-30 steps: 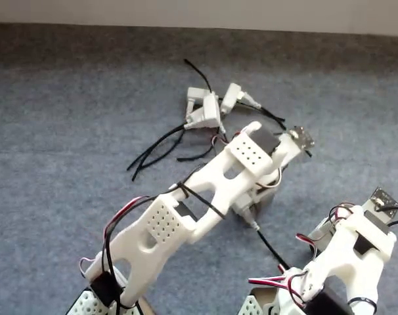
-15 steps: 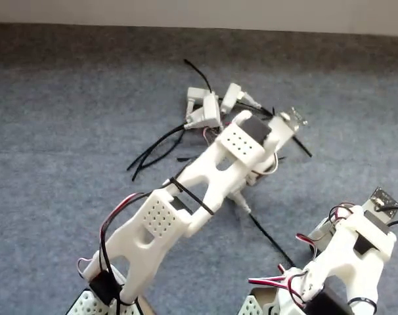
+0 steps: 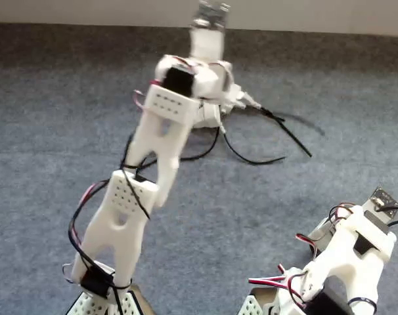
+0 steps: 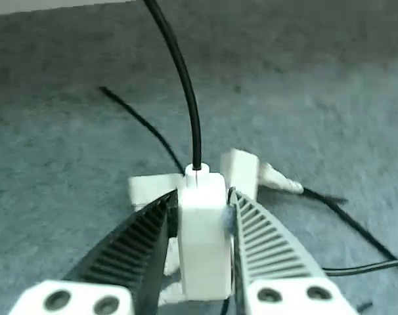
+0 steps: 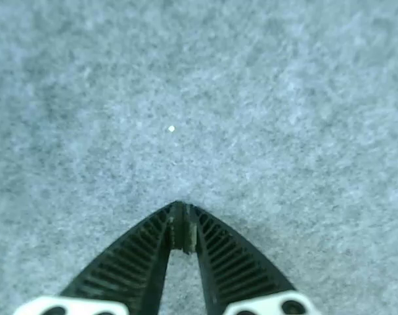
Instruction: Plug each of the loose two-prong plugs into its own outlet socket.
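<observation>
In the left wrist view my left gripper (image 4: 201,195) is shut on a white plug (image 4: 202,243), whose black cord (image 4: 186,85) runs away over the carpet. Just past its fingertips lie two more white pieces, one (image 4: 242,170) with a cord on its tip and one (image 4: 146,187) half hidden by a finger. From above, the left arm (image 3: 166,131) stretches to the far middle and covers most of the white pieces (image 3: 235,98). My right gripper (image 5: 181,213) is shut on nothing over bare carpet, with its arm (image 3: 356,256) at the near right.
Loose black cords (image 3: 265,157) loop over the grey carpet (image 3: 54,131) to the right of the left arm. A pale wall strip (image 3: 87,12) bounds the far edge.
The left arm has swung from the middle right to the far middle and stretched out. The black cord has been dragged along with it. The right arm has kept still.
</observation>
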Robot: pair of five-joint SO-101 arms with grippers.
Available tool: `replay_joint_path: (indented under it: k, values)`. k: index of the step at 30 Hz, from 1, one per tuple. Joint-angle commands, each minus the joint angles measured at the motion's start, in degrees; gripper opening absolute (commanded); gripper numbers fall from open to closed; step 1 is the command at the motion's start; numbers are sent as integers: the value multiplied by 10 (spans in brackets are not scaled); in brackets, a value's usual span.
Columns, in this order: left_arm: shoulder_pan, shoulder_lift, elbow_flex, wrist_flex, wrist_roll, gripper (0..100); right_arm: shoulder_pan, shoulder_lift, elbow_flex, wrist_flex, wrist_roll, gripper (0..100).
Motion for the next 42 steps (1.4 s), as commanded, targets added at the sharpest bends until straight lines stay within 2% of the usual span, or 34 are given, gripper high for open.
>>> replay_joint_path:
  k: [1, 4, 7, 9, 12, 17, 22, 26, 29, 33, 37, 42]
  values:
    - [-73, -11, -27, -33, 70, 47, 2, 1, -1, -7, -1, 8]
    - [-109, -9, -23, -55, 84, 52, 2, 1, -1, -7, -1, 8]
    - [-119, 6, 15, -89, 64, 126, 2, 1, -1, -7, -1, 9]
    - [-120, 21, 35, -105, 35, 181, 2, 1, -1, -7, -1, 9]
    - [-108, 41, 39, -105, -24, 206, 2, 1, -1, -7, -1, 9]
    - [-68, 49, 38, -22, -91, 210, 2, 1, -1, -7, -1, 9]
    - [-63, 47, -15, -11, -98, 215, 2, 1, -1, -8, -1, 9]
    - [-75, 40, -96, 46, -98, 307, 1, 1, -1, -8, -1, 9]
    - [-78, -29, -83, 106, -105, 333, -10, 1, -7, -8, -4, 9]
    - [-73, -140, -80, 182, -134, 333, -72, -4, -7, -8, -5, 9]
    - [-86, -262, -37, 184, -134, 333, -135, -4, -34, -5, -6, 9]
    - [-86, -463, 141, 184, -133, 333, -173, -4, -91, -2, -6, 9]
